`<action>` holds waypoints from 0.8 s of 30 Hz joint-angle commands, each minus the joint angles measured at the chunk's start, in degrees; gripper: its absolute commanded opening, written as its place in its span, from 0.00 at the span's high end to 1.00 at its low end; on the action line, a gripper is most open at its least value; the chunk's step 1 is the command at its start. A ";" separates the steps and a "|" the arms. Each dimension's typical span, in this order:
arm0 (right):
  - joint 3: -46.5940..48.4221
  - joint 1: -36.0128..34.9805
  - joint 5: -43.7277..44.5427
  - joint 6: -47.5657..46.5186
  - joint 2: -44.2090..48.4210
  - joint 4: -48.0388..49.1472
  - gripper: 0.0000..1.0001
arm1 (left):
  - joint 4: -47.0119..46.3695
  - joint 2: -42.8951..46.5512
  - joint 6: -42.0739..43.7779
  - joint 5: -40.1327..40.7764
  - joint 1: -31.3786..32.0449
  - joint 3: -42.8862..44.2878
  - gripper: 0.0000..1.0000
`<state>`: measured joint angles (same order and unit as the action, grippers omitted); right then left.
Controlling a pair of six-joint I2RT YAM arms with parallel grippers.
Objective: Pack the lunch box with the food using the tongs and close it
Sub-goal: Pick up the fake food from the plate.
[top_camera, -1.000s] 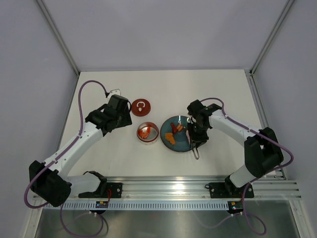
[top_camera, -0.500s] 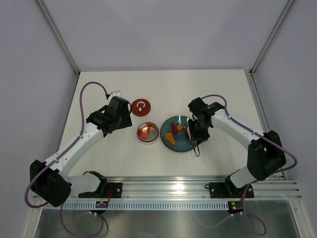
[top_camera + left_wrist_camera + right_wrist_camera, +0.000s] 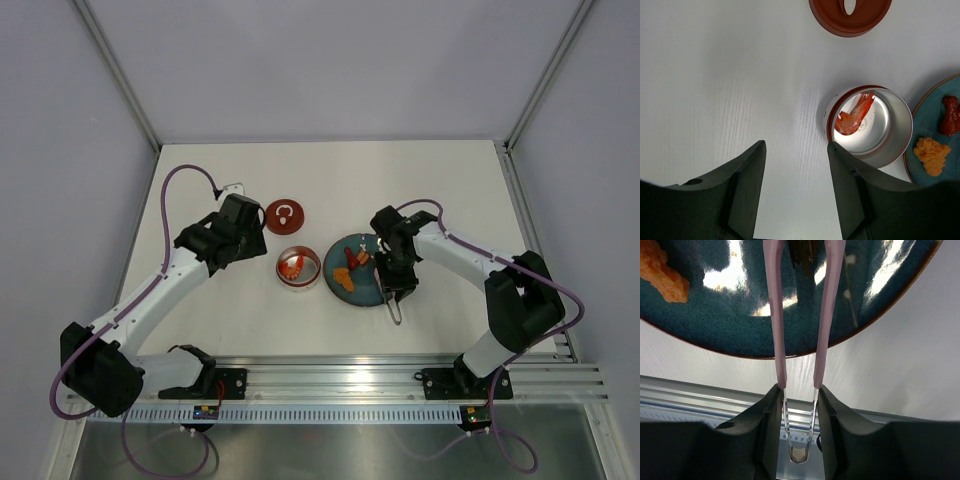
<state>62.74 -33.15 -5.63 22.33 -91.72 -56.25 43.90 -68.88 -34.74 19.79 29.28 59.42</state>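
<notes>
Nearest me, the right fingers are clamped on the tongs close to their hinge. The two pink arms run apart over the near rim of the teal plate toward a dark brown piece, with an orange piece off to the left. Left of the plate, the lunch box stands open on the desk with one red piece in it. The left fingers hover beside it, spread and empty. Farthest off lies the lid. I'd say the packing is under way. The next move calls for a squeeze on the dark piece, then a carry left to the box.
</notes>
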 commanded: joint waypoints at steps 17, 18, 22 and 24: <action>3.70 -2.54 2.29 -0.26 -3.55 -0.62 0.62 | -2.42 -0.20 0.11 0.16 -0.19 -0.80 0.44; 3.88 -2.54 2.38 -0.35 -3.81 -0.62 0.62 | -2.42 -0.11 0.29 0.16 -0.19 -0.80 0.44; 4.32 -2.54 2.46 -0.79 -4.34 -0.88 0.66 | -2.33 -0.29 0.38 0.25 -0.27 -0.71 0.44; 4.32 -2.62 2.38 -0.71 -4.08 -1.05 0.72 | -2.33 -0.11 0.46 0.25 -0.19 -0.62 0.44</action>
<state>64.77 -34.98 -4.16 22.26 -95.88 -56.45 43.59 -69.25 -34.72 19.77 29.28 58.65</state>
